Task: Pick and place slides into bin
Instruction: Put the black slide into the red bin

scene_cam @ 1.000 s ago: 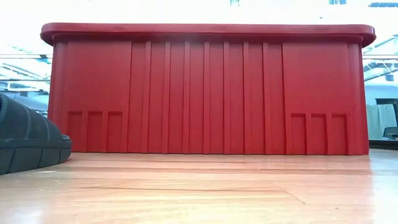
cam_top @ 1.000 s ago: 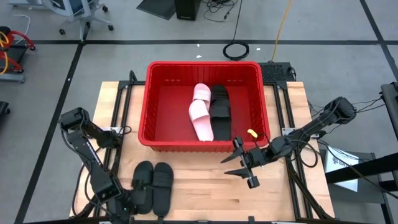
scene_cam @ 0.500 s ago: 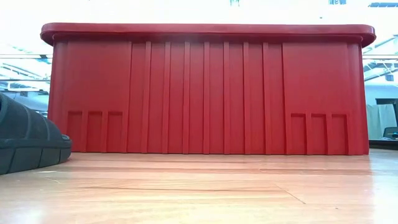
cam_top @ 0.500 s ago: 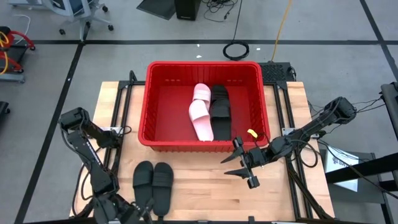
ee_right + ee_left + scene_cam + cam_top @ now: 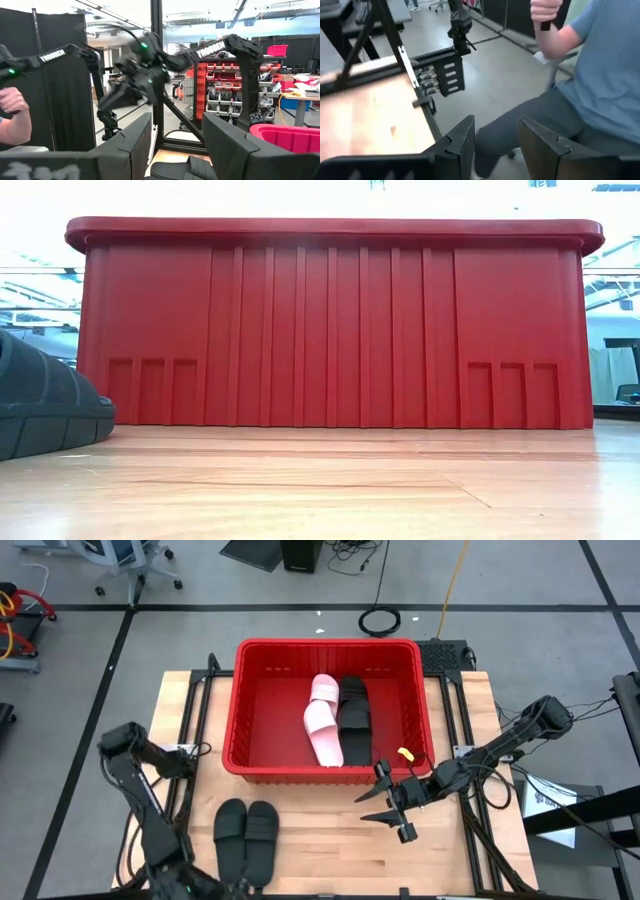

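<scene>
Two black slides [image 5: 232, 832] [image 5: 262, 832] lie side by side, soles down, on the wooden table in front of the red bin [image 5: 240, 705]. One of them shows at the low view's left [image 5: 40, 405]. Pink slides [image 5: 322, 725] and black slides [image 5: 352, 718] lie on the bin's floor. My left gripper [image 5: 215, 888] [image 5: 495, 145] is open and empty at the table's near edge, just near of the two black slides. My right gripper [image 5: 372, 807] [image 5: 175, 145] is open and empty, in front of the bin's near right corner.
A person in a blue shirt [image 5: 600, 75] sits just off the table on the side my left gripper faces. The bin's near wall [image 5: 330, 330] fills the low view. Bare wood [image 5: 320, 840] lies between the black slides and my right gripper.
My left gripper has drawn back from the near ends of the two black slides toward the table's near edge. The slides lie where they were. My right arm has kept still.
</scene>
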Controlling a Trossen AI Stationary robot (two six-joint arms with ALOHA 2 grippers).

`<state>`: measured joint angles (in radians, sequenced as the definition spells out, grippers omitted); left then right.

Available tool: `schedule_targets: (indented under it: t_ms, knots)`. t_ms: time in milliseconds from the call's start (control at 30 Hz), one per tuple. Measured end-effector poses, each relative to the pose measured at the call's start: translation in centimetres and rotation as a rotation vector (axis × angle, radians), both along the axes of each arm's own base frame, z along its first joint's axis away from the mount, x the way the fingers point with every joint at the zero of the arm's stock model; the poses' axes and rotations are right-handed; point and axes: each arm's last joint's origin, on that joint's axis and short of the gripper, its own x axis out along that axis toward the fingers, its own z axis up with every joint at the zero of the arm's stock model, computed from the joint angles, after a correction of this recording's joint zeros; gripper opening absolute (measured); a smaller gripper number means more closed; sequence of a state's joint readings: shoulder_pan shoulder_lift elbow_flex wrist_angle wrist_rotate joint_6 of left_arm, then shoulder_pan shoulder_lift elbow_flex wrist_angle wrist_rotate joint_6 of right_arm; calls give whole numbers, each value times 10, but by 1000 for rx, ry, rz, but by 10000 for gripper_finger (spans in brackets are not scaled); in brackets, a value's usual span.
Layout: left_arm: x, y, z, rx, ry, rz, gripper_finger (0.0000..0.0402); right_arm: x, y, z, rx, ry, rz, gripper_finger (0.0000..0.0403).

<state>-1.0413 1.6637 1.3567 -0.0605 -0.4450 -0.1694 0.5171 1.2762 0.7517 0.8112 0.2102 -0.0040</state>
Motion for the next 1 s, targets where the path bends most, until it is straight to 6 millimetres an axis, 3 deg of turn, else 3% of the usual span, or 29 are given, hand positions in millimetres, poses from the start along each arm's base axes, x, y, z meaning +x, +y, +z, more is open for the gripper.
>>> schedule_targets:
  t_ms: [133, 267, 467, 733, 1000]
  knots:
    - [14, -26, 27, 133, 11, -12, 143, 0, 0, 0, 0, 0, 0, 164]
    - [17, -37, 27, 274, 130, 119, 143, 0, 1, 0, 21, 7, 7, 164]
    - [13, -31, -1, 386, 402, 450, 143, 0, 1, 0, 40, 13, 12, 164]
    - [4, -22, -43, 513, 709, 702, 143, 0, 0, 0, 38, 13, 11, 164]
    - [0, -24, -76, 593, 796, 729, 143, 0, 1, 0, 37, 14, 11, 164]
